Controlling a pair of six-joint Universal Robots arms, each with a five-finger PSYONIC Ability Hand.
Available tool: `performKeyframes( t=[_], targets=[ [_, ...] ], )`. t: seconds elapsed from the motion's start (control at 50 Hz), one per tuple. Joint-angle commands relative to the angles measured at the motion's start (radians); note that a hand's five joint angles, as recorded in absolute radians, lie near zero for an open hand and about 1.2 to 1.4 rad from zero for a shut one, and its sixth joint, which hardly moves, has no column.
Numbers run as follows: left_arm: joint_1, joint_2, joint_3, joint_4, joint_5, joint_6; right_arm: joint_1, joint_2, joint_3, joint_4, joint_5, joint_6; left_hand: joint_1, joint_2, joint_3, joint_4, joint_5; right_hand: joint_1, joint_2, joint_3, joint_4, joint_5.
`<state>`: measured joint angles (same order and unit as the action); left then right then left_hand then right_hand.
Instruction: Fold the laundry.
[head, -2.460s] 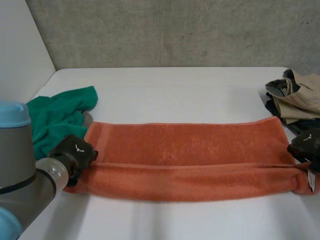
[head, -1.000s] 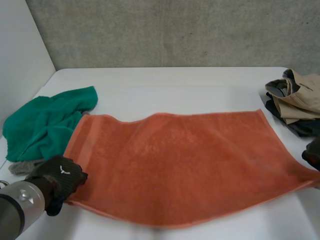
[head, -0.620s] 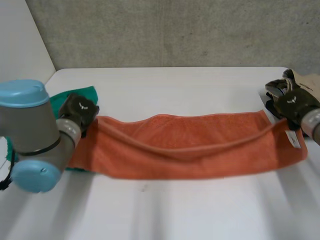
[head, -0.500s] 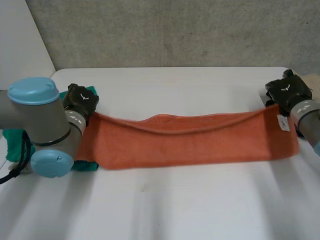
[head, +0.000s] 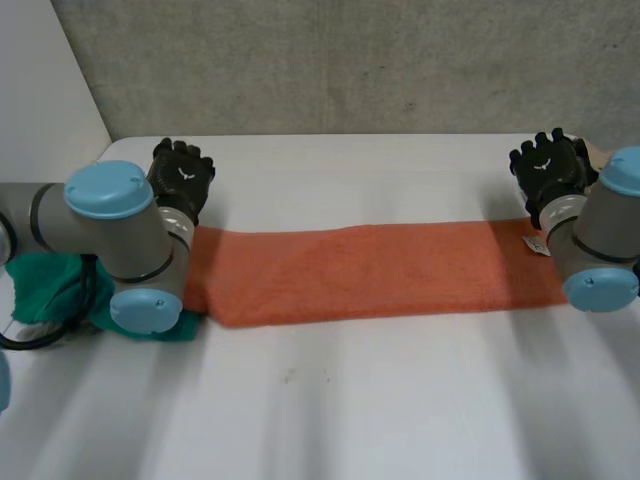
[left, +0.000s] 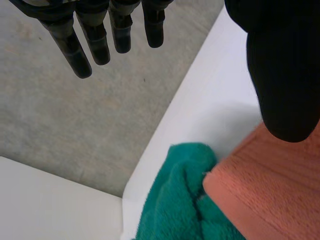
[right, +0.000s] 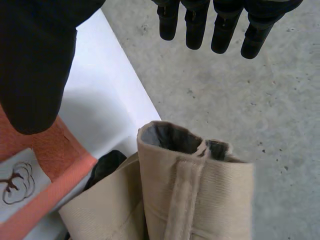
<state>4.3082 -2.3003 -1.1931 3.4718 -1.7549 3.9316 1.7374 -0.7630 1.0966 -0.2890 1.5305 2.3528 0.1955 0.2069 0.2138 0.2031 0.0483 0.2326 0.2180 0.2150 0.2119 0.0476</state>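
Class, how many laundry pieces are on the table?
3: orange towel central, green cloth by its left end, beige garment by its right end; a dark piece beneath may be another.

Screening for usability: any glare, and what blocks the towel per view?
Head view: no glare on the table; left arm and right arm overlap the orange towel. Left wrist view: left hand hides some towel. Right wrist view: right hand likewise.

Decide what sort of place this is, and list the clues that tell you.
Probably a robotics lab or test bench, not a home: a white table against a concrete wall, with the robot's left hand and right hand open by the ends of an orange towel.
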Motion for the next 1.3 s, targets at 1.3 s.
performKeyframes(
  t=[1.3],
  targets=[
    [-0.039,0.496,-0.511,0.004,0.135,-0.333,-0.130,-0.351,0.226,0.229,-0.257,-0.007,-0.017,-0.029,-0.036,-0.025,-0.045,1.164,1.178,1.181,1.184,1.174]
  ],
)
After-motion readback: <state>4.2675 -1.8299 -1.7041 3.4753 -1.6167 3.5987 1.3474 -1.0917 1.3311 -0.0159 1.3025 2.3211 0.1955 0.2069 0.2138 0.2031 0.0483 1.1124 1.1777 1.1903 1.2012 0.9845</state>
